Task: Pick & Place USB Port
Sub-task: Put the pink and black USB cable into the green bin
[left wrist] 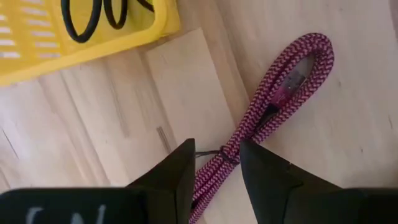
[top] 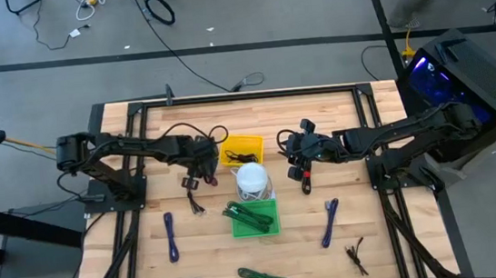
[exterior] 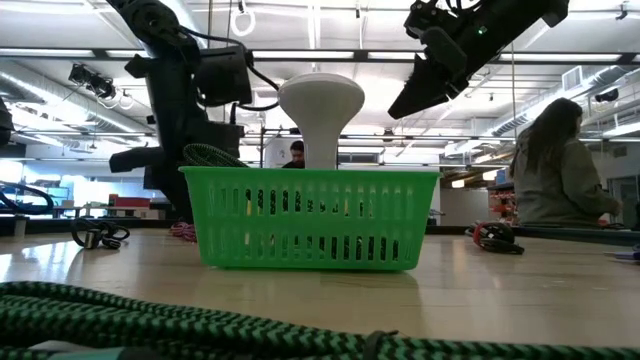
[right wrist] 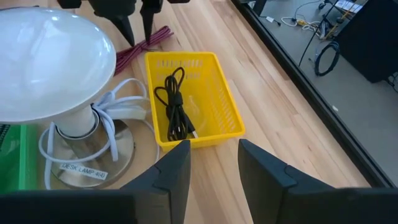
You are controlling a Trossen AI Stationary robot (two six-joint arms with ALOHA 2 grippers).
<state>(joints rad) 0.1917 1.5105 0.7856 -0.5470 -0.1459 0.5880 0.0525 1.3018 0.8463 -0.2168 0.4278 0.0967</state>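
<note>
The USB port, a small black piece with red, lies on the table to the right of the white lamp; the low view shows the USB port flat on the wood. My right gripper hangs open high above it, well off the table. Its wrist view looks past the port, which is hidden there. My left gripper is open and low over a maroon braided cable. Its fingers stand on either side of the cable's tied middle.
A white desk lamp stands between the arms, behind a green basket of green cords. A yellow basket holds a black cable. Purple straps, a green strap and dark wire ties lie near the front. A person sits beyond the table.
</note>
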